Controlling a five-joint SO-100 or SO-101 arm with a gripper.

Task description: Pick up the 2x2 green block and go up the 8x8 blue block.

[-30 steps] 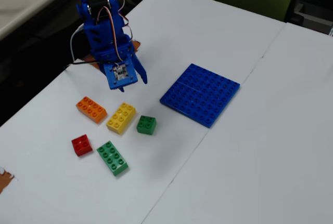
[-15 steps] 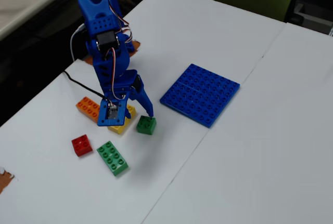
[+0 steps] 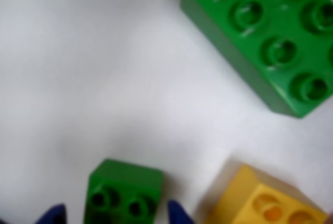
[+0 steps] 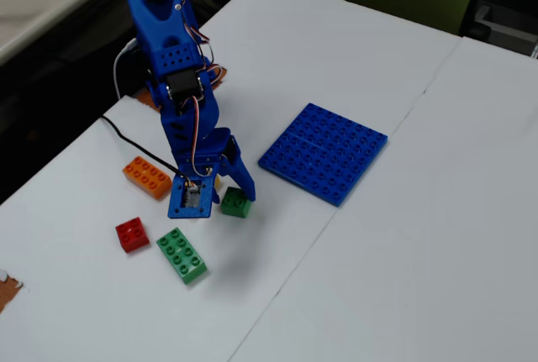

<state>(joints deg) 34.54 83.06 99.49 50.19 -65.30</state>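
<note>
I see my hand (image 3: 115,214) low over the white worktop (image 4: 395,236), its two blue fingertips (image 3: 52,214) spread either side of the small green brick (image 3: 124,194) with gaps showing on both sides, so it is open around the brick and not gripping it. In the fixed view that small green brick (image 4: 235,202) sits flat, studs up; being square it has no long axis, and its edges run slightly skewed to the worktop edge. The blue plate (image 4: 324,152) lies flat to its upper right, well apart. The long green brick (image 4: 181,254) lies nearby, its long axis diagonal. I also see a red brick (image 4: 132,234), an orange brick (image 4: 148,176) and, at the wrist, a yellow brick (image 3: 270,200).
</note>
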